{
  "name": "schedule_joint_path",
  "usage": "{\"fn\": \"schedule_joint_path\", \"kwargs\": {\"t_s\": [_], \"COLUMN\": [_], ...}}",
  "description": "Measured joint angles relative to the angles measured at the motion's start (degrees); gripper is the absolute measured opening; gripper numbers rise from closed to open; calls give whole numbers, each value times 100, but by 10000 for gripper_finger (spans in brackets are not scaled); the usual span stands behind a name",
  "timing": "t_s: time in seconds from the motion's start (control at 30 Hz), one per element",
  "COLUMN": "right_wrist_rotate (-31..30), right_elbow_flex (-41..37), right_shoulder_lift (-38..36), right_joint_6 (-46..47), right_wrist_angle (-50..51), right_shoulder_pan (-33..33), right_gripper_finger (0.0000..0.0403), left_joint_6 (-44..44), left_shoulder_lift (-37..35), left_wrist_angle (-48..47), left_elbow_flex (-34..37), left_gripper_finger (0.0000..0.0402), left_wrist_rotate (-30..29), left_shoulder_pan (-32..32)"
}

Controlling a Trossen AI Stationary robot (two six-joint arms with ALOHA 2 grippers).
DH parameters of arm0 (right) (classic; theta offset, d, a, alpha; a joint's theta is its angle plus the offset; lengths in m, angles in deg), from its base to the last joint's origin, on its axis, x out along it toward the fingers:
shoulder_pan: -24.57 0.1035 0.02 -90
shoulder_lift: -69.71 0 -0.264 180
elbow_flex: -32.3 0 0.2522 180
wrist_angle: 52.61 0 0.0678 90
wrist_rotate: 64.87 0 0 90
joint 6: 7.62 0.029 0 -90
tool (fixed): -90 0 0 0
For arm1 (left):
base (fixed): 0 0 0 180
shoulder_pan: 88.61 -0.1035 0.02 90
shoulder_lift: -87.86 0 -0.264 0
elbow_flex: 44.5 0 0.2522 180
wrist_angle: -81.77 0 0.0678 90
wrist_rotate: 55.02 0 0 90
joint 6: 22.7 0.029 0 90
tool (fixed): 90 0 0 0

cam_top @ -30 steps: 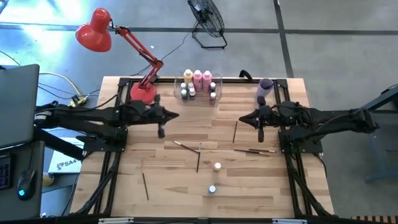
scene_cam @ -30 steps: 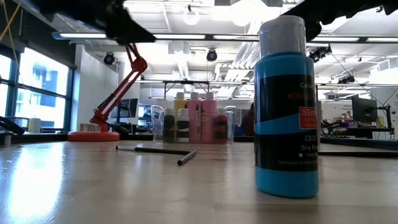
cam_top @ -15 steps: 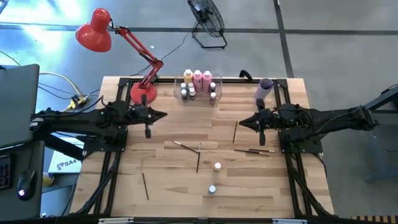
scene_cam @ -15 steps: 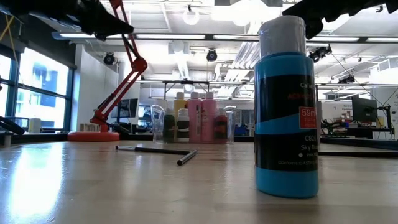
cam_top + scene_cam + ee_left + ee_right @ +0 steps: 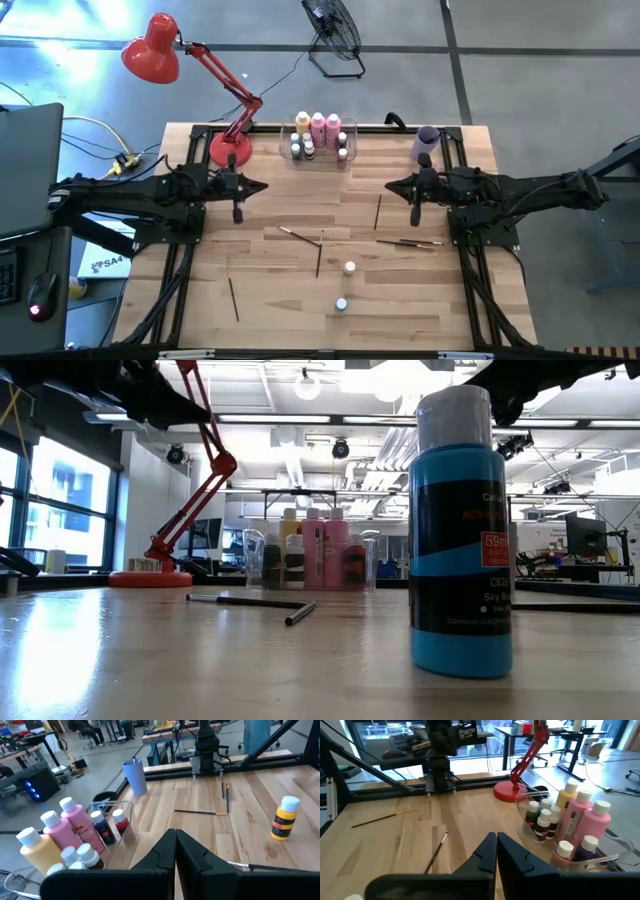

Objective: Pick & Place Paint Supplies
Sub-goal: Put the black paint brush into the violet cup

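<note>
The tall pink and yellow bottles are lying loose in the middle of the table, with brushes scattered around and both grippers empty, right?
Not quite. The tall pink and yellow bottles stand upright inside the clear bin at the table's far edge, as the high view shows. The brushes are indeed scattered on the wood, and the left gripper and right gripper are both empty.

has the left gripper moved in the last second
Yes. The left gripper has pulled back toward the table's left edge, now below the red lamp base.

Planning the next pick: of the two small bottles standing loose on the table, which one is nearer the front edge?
The blue bottle. It stands closer to the front edge than the yellow bottle, which sits just behind it, toward the clear bin.
</note>
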Motion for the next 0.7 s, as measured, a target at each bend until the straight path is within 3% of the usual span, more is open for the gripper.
{"fn": "schedule_joint_path", "kwargs": {"t_s": [0.33, 0.53, 0.7], "right_wrist_rotate": [58, -370, -388], "right_elbow_flex": [0, 0, 0], "right_shoulder_lift": [169, 166, 193], "right_joint_6": [42, 789, 1544], "right_wrist_angle": [189, 915, 1425], "right_shoulder_pan": [0, 0, 0], "right_gripper_finger": [3, 3, 3], "left_joint_6": [17, 39, 214], "left_shoulder_lift": [2, 2, 2], "left_wrist_angle": [0, 1, 5], "left_elbow_flex": [0, 0, 0], "left_gripper_finger": [3, 3, 3], "left_wrist_rotate": [-4, -22, -25], "left_shoulder_pan": [0, 0, 0]}}
